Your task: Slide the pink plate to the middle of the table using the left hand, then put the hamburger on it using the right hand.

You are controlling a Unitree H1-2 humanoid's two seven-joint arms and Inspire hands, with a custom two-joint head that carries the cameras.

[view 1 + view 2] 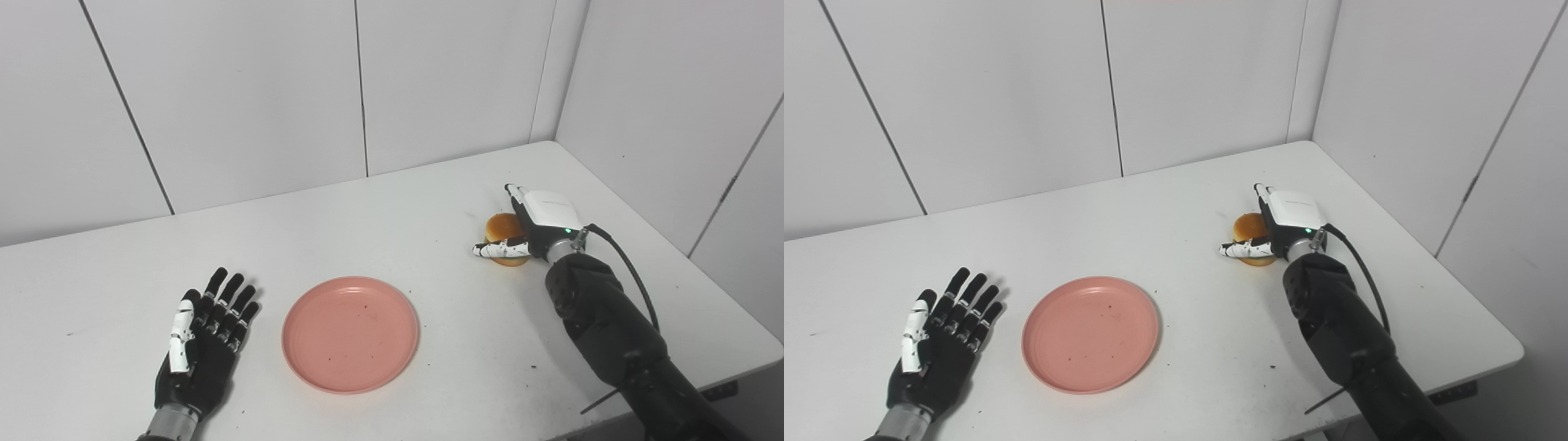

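The pink plate (350, 332) lies flat on the white table (398, 214), near the front middle. My left hand (205, 343) lies open on the table just left of the plate, fingers spread, not touching it. The hamburger (503, 228) sits on the table at the right, behind and to the right of the plate. My right hand (539, 223) is open around it, with the thumb (502, 249) across its near side and the fingers behind its far side. The hamburger still rests on the table.
White wall panels stand close behind the table and along its right side. The table's right edge (723, 288) and front edge run near my right arm. A black cable (631, 269) loops beside the right wrist.
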